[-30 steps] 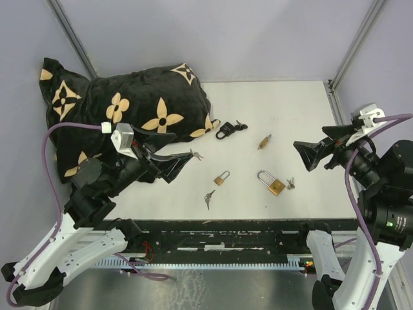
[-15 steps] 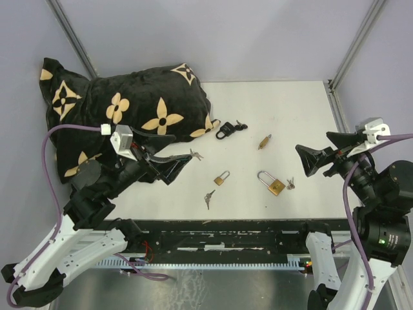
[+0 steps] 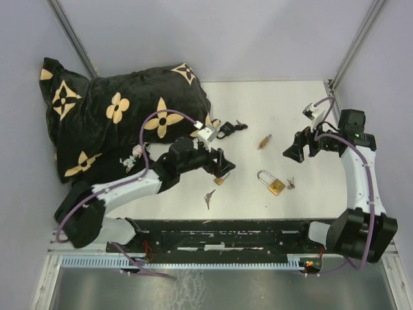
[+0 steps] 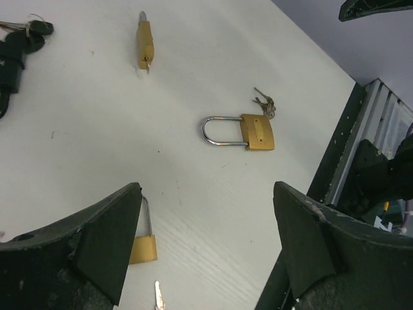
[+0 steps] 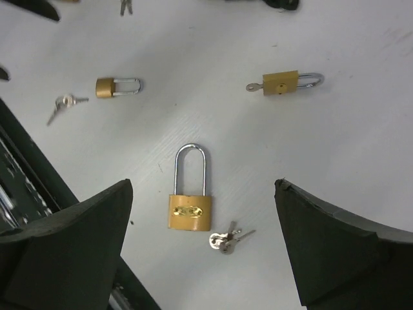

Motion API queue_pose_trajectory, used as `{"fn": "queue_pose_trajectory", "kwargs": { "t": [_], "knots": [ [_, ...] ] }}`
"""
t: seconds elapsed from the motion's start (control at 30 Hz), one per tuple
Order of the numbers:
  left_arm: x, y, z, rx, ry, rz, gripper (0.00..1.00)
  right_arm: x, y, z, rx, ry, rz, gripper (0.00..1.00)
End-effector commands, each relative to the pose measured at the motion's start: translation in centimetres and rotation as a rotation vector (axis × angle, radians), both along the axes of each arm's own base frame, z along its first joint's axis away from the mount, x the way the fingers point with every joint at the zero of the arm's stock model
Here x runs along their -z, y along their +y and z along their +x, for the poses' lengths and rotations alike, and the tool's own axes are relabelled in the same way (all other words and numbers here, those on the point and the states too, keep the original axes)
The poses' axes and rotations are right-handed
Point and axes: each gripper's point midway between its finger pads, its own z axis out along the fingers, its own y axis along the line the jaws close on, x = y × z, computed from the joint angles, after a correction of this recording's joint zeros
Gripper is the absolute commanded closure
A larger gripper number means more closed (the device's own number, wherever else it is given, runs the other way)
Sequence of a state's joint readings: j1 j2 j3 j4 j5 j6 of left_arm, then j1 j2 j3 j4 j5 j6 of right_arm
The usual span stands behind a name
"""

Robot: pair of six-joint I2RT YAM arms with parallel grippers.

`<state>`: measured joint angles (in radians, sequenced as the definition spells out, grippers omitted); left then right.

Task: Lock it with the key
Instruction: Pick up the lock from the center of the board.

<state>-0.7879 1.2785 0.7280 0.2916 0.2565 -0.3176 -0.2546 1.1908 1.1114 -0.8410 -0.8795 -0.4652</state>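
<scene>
black flowered cushion (image 3: 97,123) lies on white table (image 3: 284,103)

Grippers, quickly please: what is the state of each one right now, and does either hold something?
Left gripper: open, holding nothing.
Right gripper: open, holding nothing.

Glossy brass-and-steel padlock (image 5: 189,212), matt, faintly grained white tabletop (image 3: 284,110), plush black cloth cushion (image 3: 122,116)

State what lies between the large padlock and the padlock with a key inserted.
Nothing: the right wrist view shows bare table between the large padlock and the padlock with a key inserted.
</scene>
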Motion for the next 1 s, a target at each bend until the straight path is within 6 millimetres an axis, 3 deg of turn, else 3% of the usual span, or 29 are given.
{"fn": "queue_pose_trajectory", "kwargs": {
  "t": [0.0, 0.13, 0.2, 0.37, 0.5, 0.67, 0.97],
  "knots": [
    [-2.1, -5.4, 2.4, 0.154, -0.185, -0.081, 0.15, -0.9, 1.1, 0.2, -0.393, -0.312, -0.137, 0.01],
    [1.9, -8.8, 5.1, 0.189, -0.228, -0.042, 0.24, 0.6, 1.0, 1.1, -0.485, -0.241, -0.096, 0.01],
    [3.9, -10.9, 7.4, 0.139, -0.286, 0.001, 0.3, 1.0, 1.6, 1.0, -0.501, -0.215, -0.033, 0.01],
    [7.5, -14.0, 10.8, 0.025, -0.247, 0.127, 0.44, 2.1, 1.0, 2.1, -0.385, -0.135, -0.014, 0.01],
    [9.8, -14.7, 12.8, -0.039, -0.176, 0.205, 0.45, 2.4, -0.6, 4.1, -0.239, -0.114, -0.075, 0.01],
    [12.1, -16.0, 13.8, -0.018, -0.123, 0.286, 0.51, 2.1, -0.6, 4.4, -0.213, -0.121, -0.061, 0.01],
    [13.3, -16.3, 15.1, -0.043, -0.115, 0.349, 0.56, 2.7, -0.7, 4.4, -0.208, -0.09, -0.04, 0.01]
  ]
}}
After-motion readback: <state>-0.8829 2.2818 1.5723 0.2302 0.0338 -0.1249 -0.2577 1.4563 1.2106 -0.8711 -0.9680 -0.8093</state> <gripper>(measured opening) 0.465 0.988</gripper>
